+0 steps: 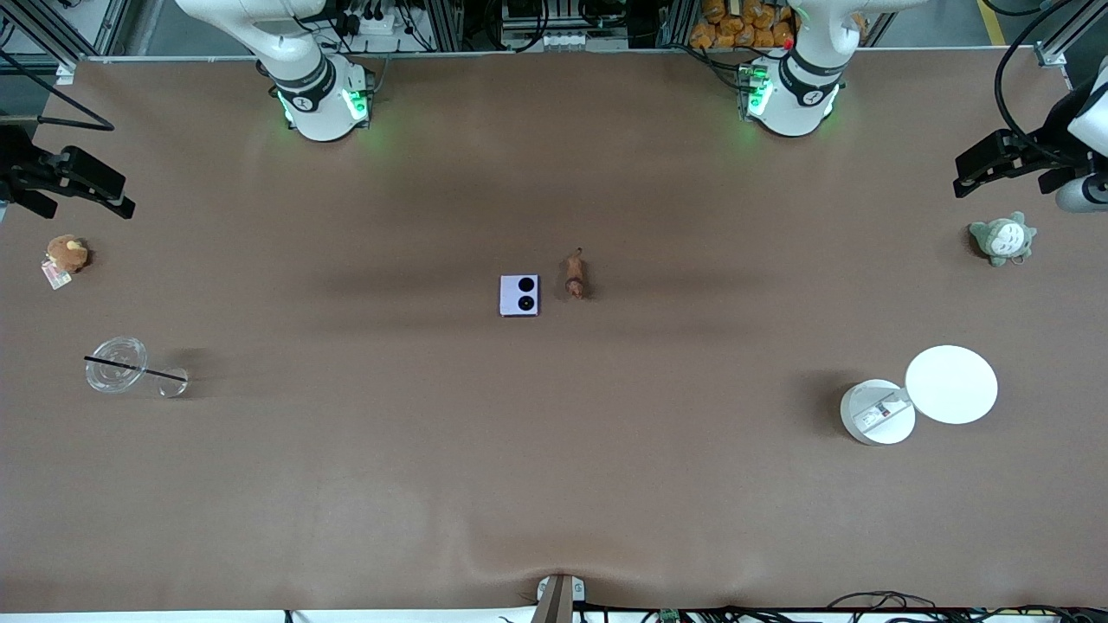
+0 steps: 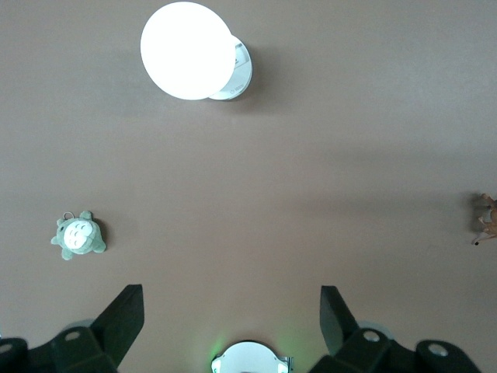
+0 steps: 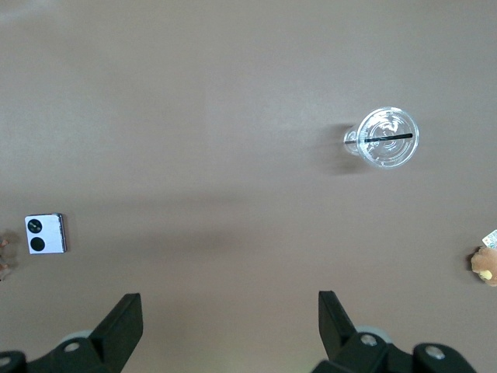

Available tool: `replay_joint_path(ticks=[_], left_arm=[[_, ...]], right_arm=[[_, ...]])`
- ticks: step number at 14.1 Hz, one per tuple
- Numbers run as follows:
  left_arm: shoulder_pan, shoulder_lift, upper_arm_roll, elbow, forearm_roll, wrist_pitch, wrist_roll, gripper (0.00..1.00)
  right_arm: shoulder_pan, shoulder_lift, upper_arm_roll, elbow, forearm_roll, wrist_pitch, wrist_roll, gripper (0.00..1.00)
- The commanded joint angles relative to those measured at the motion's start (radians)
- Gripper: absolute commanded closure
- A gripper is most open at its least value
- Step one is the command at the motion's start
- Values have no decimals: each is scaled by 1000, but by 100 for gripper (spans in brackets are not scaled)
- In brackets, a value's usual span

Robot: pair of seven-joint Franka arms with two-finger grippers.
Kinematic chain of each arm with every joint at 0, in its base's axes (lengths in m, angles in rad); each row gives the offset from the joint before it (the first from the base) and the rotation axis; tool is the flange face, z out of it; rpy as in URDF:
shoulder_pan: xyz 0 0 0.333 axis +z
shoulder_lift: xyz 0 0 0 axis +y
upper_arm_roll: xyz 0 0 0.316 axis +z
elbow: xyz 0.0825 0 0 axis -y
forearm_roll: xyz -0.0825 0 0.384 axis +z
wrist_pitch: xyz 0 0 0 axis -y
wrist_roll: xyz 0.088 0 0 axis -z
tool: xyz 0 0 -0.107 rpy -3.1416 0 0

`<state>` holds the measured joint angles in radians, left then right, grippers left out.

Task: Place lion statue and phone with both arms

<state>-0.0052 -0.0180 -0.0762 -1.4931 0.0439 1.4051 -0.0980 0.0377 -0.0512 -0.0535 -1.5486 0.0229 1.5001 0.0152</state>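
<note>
The phone (image 1: 519, 295), a small pale square with two black circles, lies flat at the table's middle. It also shows in the right wrist view (image 3: 45, 234). The lion statue (image 1: 575, 275), a tiny orange-brown figurine, lies right beside it toward the left arm's end, and shows at the edge of the left wrist view (image 2: 488, 219). My left gripper (image 1: 965, 177) hangs open and empty over the left arm's end of the table (image 2: 231, 311). My right gripper (image 1: 117, 195) hangs open and empty over the right arm's end (image 3: 231, 311). Both are well away from the two objects.
A grey-green plush (image 1: 1002, 238) and two round white discs (image 1: 950, 384) lie toward the left arm's end. A brown plush with a tag (image 1: 67, 253) and a clear cup with a black straw (image 1: 117, 365) lie toward the right arm's end.
</note>
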Motion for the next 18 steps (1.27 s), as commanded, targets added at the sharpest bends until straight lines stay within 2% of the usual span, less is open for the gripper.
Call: replay_joint_path(ticks=[1, 6, 11, 15, 18], left_arm=[[-12, 69, -10, 37, -15, -23, -93, 0], [-137, 134, -68, 34, -13, 47, -322, 0], [-390, 266, -74, 28, -4, 158, -563, 0], [-579, 357, -74, -62, -9, 392, -785, 0], [-686, 467, -68, -67, 8, 518, -896, 0]], right_arm=[[-7, 11, 3, 27, -14, -21, -12, 0], [-10, 11, 1, 27, -14, -24, -18, 0], [-10, 11, 1, 27, -14, -24, -17, 0], [-10, 13, 1, 27, -14, -24, -15, 0], [-10, 13, 1, 27, -12, -24, -12, 0]])
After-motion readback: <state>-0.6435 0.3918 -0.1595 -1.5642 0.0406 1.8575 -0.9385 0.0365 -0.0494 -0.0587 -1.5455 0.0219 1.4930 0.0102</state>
